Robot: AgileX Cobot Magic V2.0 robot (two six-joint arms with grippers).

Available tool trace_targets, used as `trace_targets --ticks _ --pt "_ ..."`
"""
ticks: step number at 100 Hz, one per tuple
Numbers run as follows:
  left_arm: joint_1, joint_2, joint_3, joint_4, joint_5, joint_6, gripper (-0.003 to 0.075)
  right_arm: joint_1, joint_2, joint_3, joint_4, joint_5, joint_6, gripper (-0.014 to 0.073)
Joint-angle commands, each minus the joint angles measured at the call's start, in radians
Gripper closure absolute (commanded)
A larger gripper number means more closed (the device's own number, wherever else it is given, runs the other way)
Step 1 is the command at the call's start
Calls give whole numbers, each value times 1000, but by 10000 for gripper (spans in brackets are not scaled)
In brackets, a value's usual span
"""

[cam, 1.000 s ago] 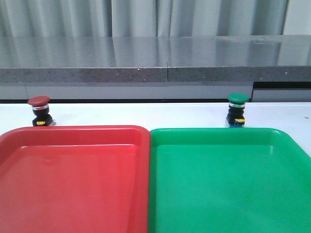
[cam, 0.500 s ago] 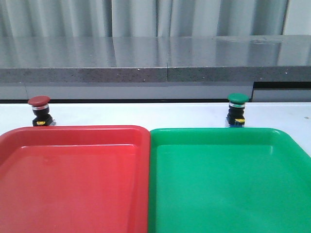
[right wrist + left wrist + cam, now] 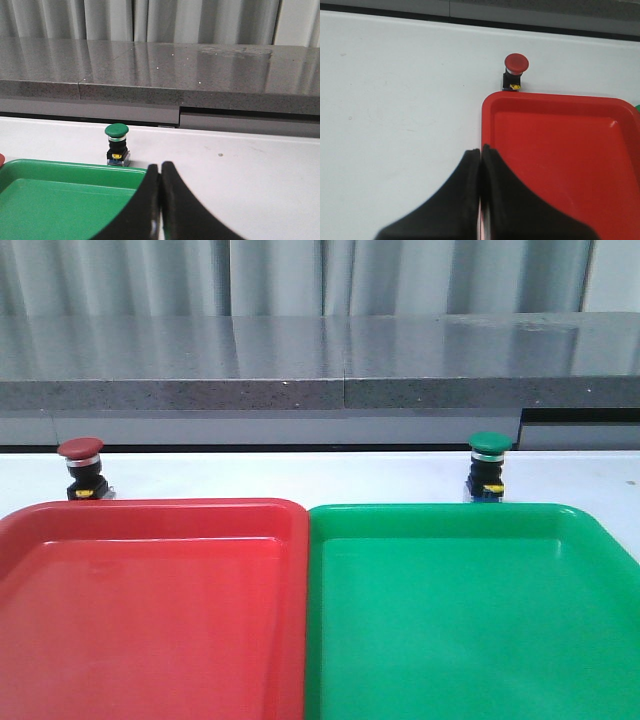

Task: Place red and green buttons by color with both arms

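Red plastic and green plastic fill the near half of my front feed: a large flat red tray (image 3: 150, 610) on the left and a matching green tray (image 3: 470, 610) on the right, edges touching at the middle. Neither holds anything yet.

Both targets stand upright on the white table (image 3: 300, 475), just beyond the far rims of the trays. The small dark-red mushroom-cap push button (image 3: 80, 468), with its silver collar, black body and yellow tab, sits behind the far left corner of the red tray. The green-capped twin (image 3: 489, 466) sits behind the far rim of the green tray, right of its middle. They are well apart, each on its own arm's side.

From the left wrist camera, my left gripper (image 3: 480, 155) has its black fingers pressed together with nothing between them. It hangs over the outer edge of the red tray, and the red button lies ahead of the tips and a little inward, across the tray corner. The right gripper (image 3: 160, 170) is likewise closed and empty, and the green button lies ahead and off toward the tray side.

I judge each arm takes its own colour: spread the jaws, reach forward, and close around the black body below the cap.
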Motion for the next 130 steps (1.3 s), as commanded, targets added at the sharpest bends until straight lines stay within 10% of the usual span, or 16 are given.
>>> trace_targets --ticks 1,39,130 --pt "-6 7 -35 -11 -52 -5 703 -6 -17 -14 -1 -71 -3 660" --pt "-6 7 -35 -4 -62 -3 110 -6 -17 -14 -1 -71 -3 660" --pt "-154 785 -474 -21 -178 -2 101 -6 -17 -14 -1 -71 -3 660"
